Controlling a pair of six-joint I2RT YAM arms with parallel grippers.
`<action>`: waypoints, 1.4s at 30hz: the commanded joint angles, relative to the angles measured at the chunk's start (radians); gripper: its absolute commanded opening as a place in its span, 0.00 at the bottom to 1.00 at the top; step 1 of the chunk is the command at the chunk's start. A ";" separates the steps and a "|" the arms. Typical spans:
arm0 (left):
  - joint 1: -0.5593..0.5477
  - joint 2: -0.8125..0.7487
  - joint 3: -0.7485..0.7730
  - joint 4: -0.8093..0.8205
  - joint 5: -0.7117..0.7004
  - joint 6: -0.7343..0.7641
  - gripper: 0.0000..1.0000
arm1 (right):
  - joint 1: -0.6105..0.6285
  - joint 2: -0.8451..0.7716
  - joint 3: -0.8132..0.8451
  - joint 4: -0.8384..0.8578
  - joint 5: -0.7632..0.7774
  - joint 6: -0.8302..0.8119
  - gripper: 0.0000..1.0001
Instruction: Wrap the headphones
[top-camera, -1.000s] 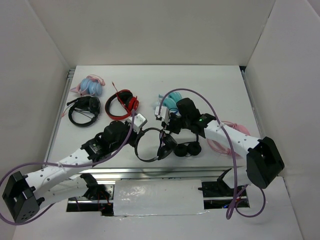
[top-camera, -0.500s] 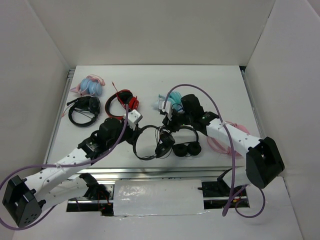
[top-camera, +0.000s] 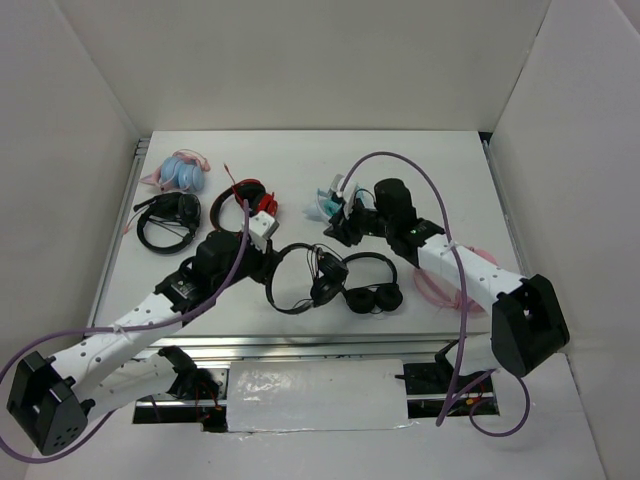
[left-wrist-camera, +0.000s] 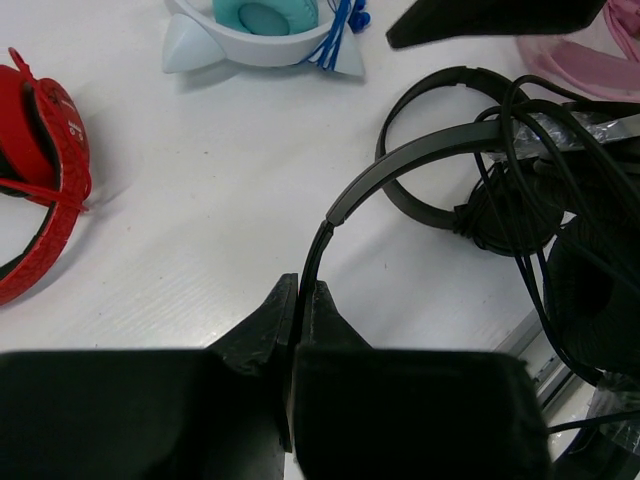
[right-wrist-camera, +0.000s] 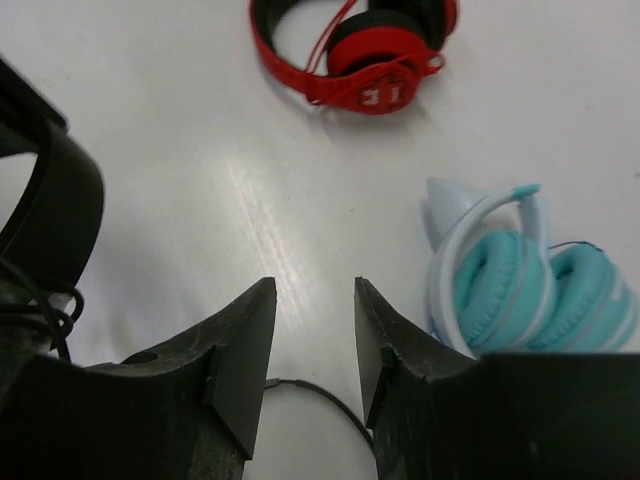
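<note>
**A:** Top external view first. Where are the headphones (top-camera: 326, 284)?

**B:** Mid-bench (top-camera: 420, 150), toward the near edge, between the two arms. They have a slim band and small cups, with the cable bunched by one cup. A padded black pair (top-camera: 374, 297) lies right beside them, and I can't tell whether the two touch. The left gripper (top-camera: 270, 272) sits at the band's left end. The right gripper (top-camera: 332, 230) hangs just behind, near the teal cat-ear pair (top-camera: 335, 203).

**A:** And the left wrist view?

**B:** The jaws there are pinched tight on the thin band of the headphones (left-wrist-camera: 420, 158). The band arcs away to the cup, where the cable (left-wrist-camera: 510, 115) loops loosely. The padded pair (left-wrist-camera: 600, 290) lies behind, right of centre.

**A:** How will they handle?

**B:** Light, I'd guess. The band looks springy and narrow, so a pinch on its edge could let it twist or slide. The cable is limp, and it may well snag on the neighbouring pair. I'd steady the set by the band, as it is held now. For the winding I'd take the cable close to the cup or at its free end.

**A:** Right wrist view?

**B:** The jaws of the right gripper (right-wrist-camera: 312, 300) stand partly apart, with only bare bench between them. A thin black cord (right-wrist-camera: 325, 395) lies just under the fingers, but I can't say whose it is. The red pair (right-wrist-camera: 365, 60) lies beyond.
</note>
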 joint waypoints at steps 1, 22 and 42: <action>0.007 0.006 0.069 0.049 -0.021 -0.041 0.00 | -0.019 -0.045 0.011 0.191 0.133 0.181 0.45; 0.012 0.073 0.158 -0.155 -0.243 -0.199 0.00 | 0.089 -0.448 -0.061 -0.052 0.150 -0.116 1.00; -0.005 0.108 0.263 -0.332 -0.279 -0.251 0.00 | 0.508 0.004 0.488 -0.950 0.293 -0.653 0.37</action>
